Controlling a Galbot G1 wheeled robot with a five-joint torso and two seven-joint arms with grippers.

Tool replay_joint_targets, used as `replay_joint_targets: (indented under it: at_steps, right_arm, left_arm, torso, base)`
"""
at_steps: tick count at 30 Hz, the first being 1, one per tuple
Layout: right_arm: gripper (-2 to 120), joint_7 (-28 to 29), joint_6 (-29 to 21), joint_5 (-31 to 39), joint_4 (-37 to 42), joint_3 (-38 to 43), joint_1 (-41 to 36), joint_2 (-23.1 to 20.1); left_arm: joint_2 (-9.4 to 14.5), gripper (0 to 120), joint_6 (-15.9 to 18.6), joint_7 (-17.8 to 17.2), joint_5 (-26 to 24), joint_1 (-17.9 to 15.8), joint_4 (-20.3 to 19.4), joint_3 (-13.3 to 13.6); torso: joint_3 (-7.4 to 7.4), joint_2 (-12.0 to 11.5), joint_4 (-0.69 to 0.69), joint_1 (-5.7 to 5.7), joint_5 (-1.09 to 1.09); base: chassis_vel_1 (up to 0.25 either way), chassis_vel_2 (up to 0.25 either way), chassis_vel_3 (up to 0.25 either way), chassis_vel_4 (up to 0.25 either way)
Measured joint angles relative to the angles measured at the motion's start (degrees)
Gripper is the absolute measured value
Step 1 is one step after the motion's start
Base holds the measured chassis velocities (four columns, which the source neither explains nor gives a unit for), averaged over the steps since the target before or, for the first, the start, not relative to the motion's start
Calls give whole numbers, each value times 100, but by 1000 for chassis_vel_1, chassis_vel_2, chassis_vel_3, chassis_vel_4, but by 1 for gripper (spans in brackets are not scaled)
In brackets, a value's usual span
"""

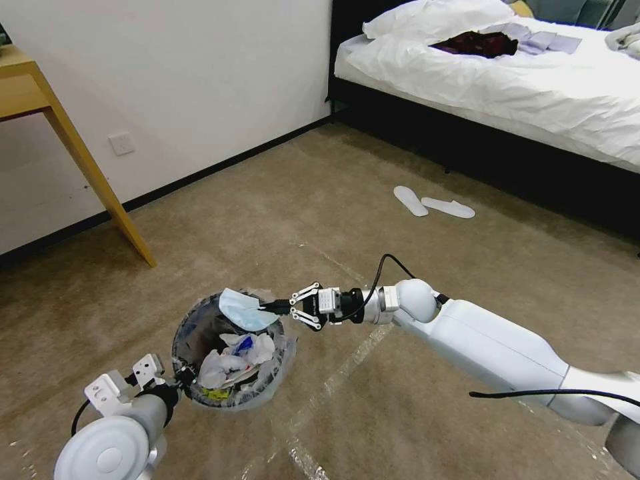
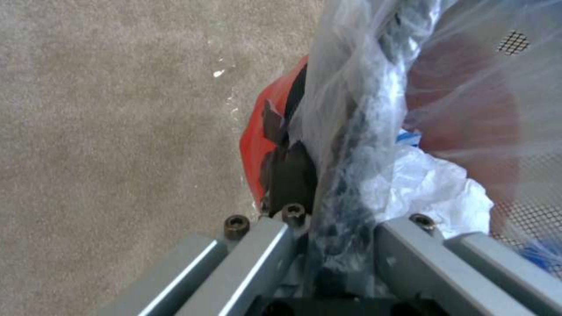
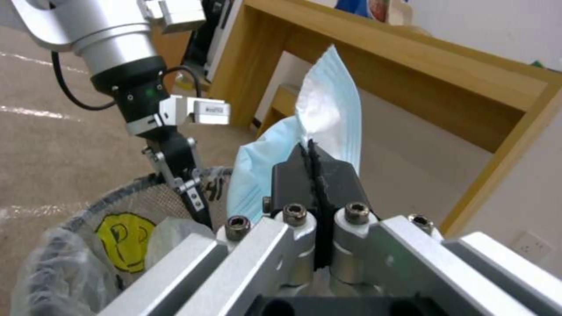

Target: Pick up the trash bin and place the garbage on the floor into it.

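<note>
A small round trash bin sits low in the head view, in front of the robot and toward its left, above the beige carpeted floor. The bin has dark mesh walls, a red patch on them seen in the left wrist view, and a crinkly clear plastic liner draped over its rim. Inside lie crumpled white tissues and a scrap with blue print. A yellow smiley face shows on the bin's inner wall in the right wrist view.

The left hand grips the bin at the rim nearest the robot, its fingers closed on the mesh wall and liner together; the left wrist view shows the rim and plastic pinched between them.

The right hand reaches in from the robot's right and is held over the far side of the bin's opening. Its dark fingertips are pressed shut on a light blue face mask, which hangs over the rim, partly above the bin's mouth.

Shiny clear tape lines cross the carpet beside the bin. Farther off, a pair of white slippers lies on the floor near a bed with white bedding. A wooden table stands against the white wall on the robot's left, one slanted leg reaching the carpet.
</note>
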Motion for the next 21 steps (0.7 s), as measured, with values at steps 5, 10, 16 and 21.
replay_joint_targets:
  at_steps: [5, 10, 16, 21]
  right_arm:
    - [0, 3, 8, -33, -109, -95, 83, 112]
    - [0, 10, 12, -55, -190, -185, 144, 208]
    - [0, 16, 13, -101, -214, -290, 176, 284]
    - [0, 127, 64, -226, -279, -399, 203, 358]
  left_arm:
    - [13, 0, 1, 0, 0, 11, -23, -1]
    - [6, 0, 2, 0, 3, 16, -37, -2]
    - [1, 0, 2, 1, 2, 15, -44, -14]
    - [-8, 0, 3, 1, 2, 16, -59, -16]
  torso:
    - [0, 0, 0, 0, 0]
    - [0, 0, 0, 0, 0]
    - [0, 0, 0, 0, 0]
    - [0, 0, 0, 0, 0]
  base:
    - [0, 0, 0, 0]
    - [0, 0, 0, 0]
    - [0, 0, 0, 0]
    - [0, 0, 0, 0]
